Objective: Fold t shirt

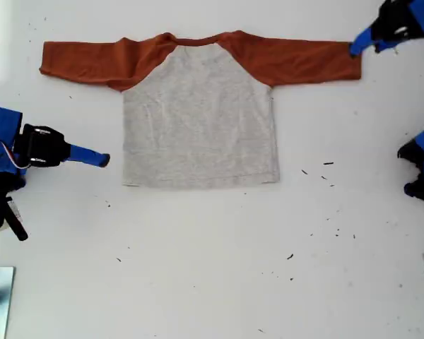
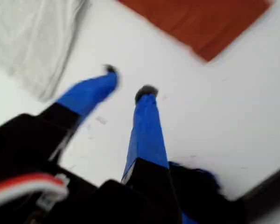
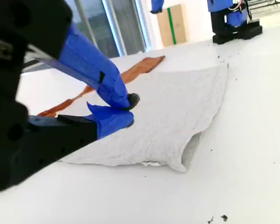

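The shirt point(image 1: 199, 120) lies flat and unfolded on the bench point(image 1: 212, 268), so folding has yet to begin: my first gripper point(image 2: 128, 81), fingers parted and empty, must take the nearby sleeve cuff point(image 2: 210, 35), while my second gripper point(image 3: 130, 109), fingers nearly clenched and empty, waits by the hem.

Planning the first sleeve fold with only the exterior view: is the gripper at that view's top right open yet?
Observer: Yes. The first wrist view shows my first gripper open, with only bare table between the jaws.
Operator: And the gripper at the exterior view's left?
Observer: That is my second gripper. Its wrist view shows the fingertips together with nothing held, near a hem corner of the t shirt.
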Controlling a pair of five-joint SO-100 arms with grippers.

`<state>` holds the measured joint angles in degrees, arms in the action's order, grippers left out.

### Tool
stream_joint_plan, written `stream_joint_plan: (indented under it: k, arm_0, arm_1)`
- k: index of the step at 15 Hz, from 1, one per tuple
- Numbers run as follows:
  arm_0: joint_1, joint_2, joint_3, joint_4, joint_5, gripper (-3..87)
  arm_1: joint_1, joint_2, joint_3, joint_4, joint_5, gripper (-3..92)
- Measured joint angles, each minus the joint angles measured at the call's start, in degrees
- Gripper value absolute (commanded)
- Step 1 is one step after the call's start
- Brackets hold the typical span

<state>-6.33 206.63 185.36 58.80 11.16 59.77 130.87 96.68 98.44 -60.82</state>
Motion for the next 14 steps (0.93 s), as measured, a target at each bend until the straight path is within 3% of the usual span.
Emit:
stream_joint_plan:
  k: [4,8,11,12,13,14]
  arm_0:
    - [1.7,0.0,0.0,0.0,0.0,1.8]
    - [1.8,0.0,0.0,0.0,0.0,1.8]
    - [1.8,0.0,0.0,0.0,0.0,1.8]
    - [1.8,0.0,0.0,0.0,0.0,1.7]
    - [1.8,0.0,0.0,0.0,0.0,1.6]
    - [1.8,0.0,0.0,0.0,0.0,1.5]
  arm_1:
    - [11.6,-9.8,-2.5,-4.7,-10.1,38.3]
    - [16.3,-14.8,16.2,-25.5,-12.0,38.3]
    - [16.4,-20.9,25.2,-39.7,-12.0,32.3]
    - [16.6,-22.9,26.2,-43.0,-12.0,22.5]
    - [16.6,-25.0,27.2,-46.1,-12.0,3.4]
    - [16.6,-28.0,27.2,-47.5,-12.0,3.2]
